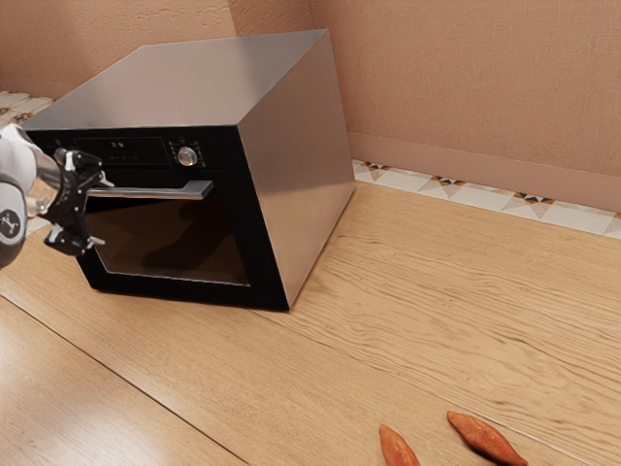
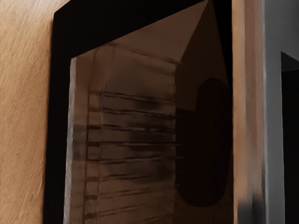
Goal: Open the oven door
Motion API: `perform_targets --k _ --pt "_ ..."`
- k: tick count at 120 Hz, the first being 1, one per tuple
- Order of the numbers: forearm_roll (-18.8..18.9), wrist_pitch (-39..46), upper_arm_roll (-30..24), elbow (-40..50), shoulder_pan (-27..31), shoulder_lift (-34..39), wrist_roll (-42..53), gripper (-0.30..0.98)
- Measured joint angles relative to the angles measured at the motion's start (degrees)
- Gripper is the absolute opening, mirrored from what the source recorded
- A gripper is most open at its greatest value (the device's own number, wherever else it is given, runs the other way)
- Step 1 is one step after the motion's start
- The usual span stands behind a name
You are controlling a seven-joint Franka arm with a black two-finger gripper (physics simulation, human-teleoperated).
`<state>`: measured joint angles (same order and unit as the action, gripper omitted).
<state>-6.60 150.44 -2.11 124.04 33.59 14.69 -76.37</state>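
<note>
Oven door (image 1: 175,238) is shut, display marks (image 1: 117,146) too small to read.

A kitchen, by the look of it.
An oven (image 1: 301,175) stands on a wood-grained desk (image 1: 466,311), with patterned tiles (image 1: 475,195) along the pinkish wall (image 1: 466,87) behind it.

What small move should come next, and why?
Probably a slight raise of the open black two-finger gripper: in the exterior view, the long silver metal oven handle looks nearer the upper fingertip than the lower, so centring seems wise.
</note>
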Motion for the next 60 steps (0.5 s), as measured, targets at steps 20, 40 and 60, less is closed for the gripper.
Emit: perform_targets --k 20,40,60 --pt "-0.24 0.18 0.0 0.13 0.08 -0.9 -0.53 0.68" --pt "-0.34 0.24 0.0 6.13 1.55 5.54 -0.93 0.68" --pt "-1.3 0.28 -0.37 19.28 6.57 18.59 -1.19 0.68"
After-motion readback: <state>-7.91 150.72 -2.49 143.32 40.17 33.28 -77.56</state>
